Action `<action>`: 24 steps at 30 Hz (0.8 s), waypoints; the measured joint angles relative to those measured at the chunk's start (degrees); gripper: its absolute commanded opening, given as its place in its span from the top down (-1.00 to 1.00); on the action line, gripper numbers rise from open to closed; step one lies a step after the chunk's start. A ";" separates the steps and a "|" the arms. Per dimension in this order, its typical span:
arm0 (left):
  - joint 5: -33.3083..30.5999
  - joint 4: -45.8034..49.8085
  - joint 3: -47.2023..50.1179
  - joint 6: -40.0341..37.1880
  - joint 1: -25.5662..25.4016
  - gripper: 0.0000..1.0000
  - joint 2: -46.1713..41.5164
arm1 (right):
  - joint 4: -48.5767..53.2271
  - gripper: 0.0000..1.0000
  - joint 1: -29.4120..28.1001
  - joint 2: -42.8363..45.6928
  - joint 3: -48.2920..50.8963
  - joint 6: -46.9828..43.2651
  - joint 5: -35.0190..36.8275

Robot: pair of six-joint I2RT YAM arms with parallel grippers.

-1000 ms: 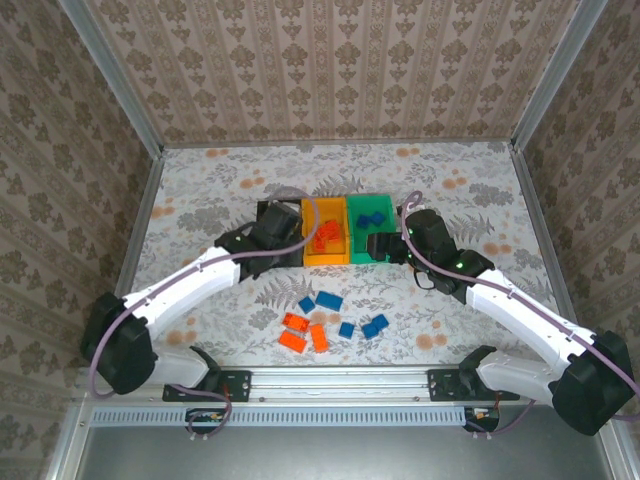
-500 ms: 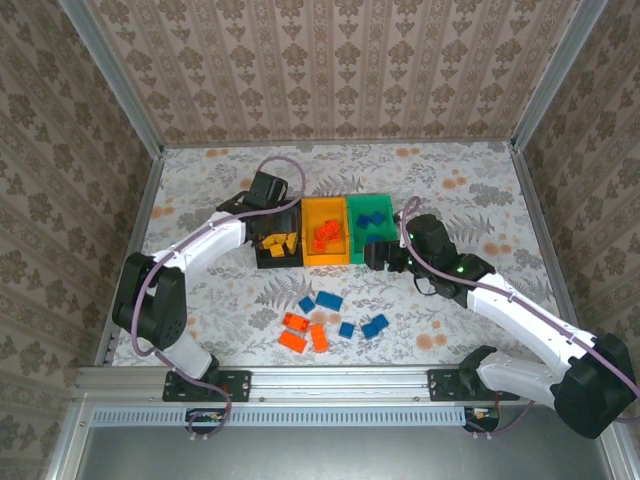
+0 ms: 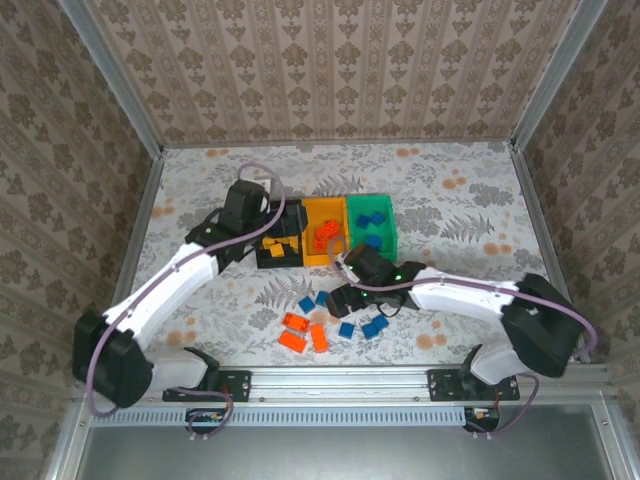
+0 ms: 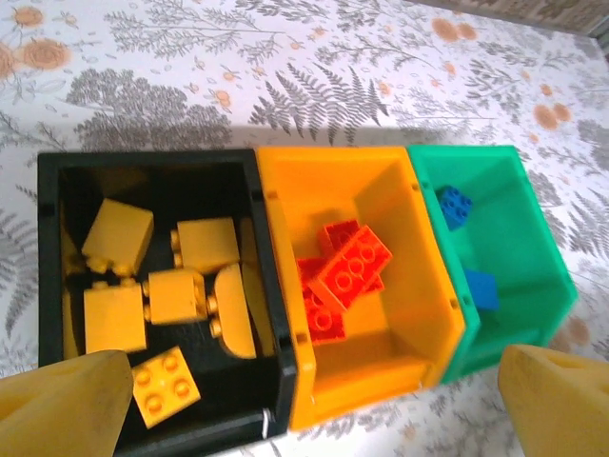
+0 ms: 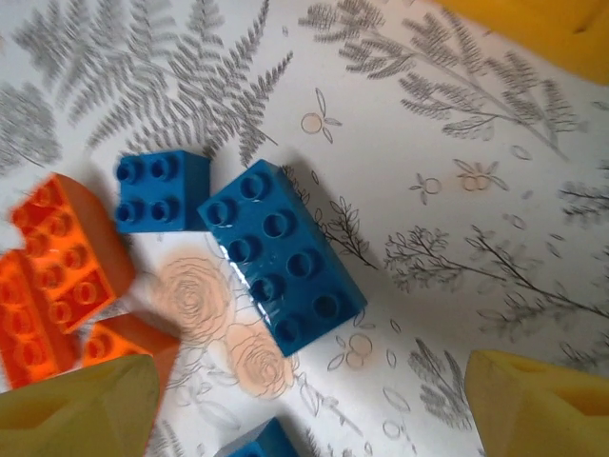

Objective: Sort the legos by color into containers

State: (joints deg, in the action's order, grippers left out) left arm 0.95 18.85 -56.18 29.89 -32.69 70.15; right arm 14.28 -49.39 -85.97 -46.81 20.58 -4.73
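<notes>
The three joined containers are a black bin with several yellow legos, a yellow-orange bin with red-orange legos, and a green bin with blue legos. My left gripper hovers open over the black bin, nothing between its fingers. My right gripper hangs open above the loose legos on the table. Between its fingers and a little ahead lies a long blue lego, with a small blue one and red-orange ones to its left.
Loose blue legos and red-orange legos lie in a cluster in front of the bins, near the table's front edge. The right gripper is low over their upper part. Patterned walls enclose the floral table.
The left jaws have opened above the black bin. The right arm has swung from beside the green bin down and left to above the loose legos.
</notes>
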 measured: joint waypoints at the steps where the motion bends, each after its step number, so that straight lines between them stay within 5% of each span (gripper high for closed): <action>1: 0.00 0.07 1.90 0.48 -0.42 -1.00 -2.10 | 0.11 -0.70 -0.70 -2.32 -1.36 -0.83 0.50; 12: -0.26 6.08 13.46 5.42 -0.76 -1.00 -17.46 | 2.93 -0.52 -4.13 -14.56 -11.67 -5.97 8.00; 20: -1.46 8.04 14.01 6.40 -0.70 -1.00 -20.28 | 5.38 0.17 -4.13 -17.59 -13.16 -7.04 10.84; 24: -2.08 9.09 14.19 6.40 -0.66 -1.00 -20.31 | 5.51 0.35 -4.13 -17.49 -13.16 -6.78 11.72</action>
State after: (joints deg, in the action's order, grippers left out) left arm -1.13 27.94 -42.00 36.29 -33.34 49.84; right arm 19.79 -53.52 -103.46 -59.96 13.80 6.98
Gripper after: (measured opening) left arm 0.997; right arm 0.355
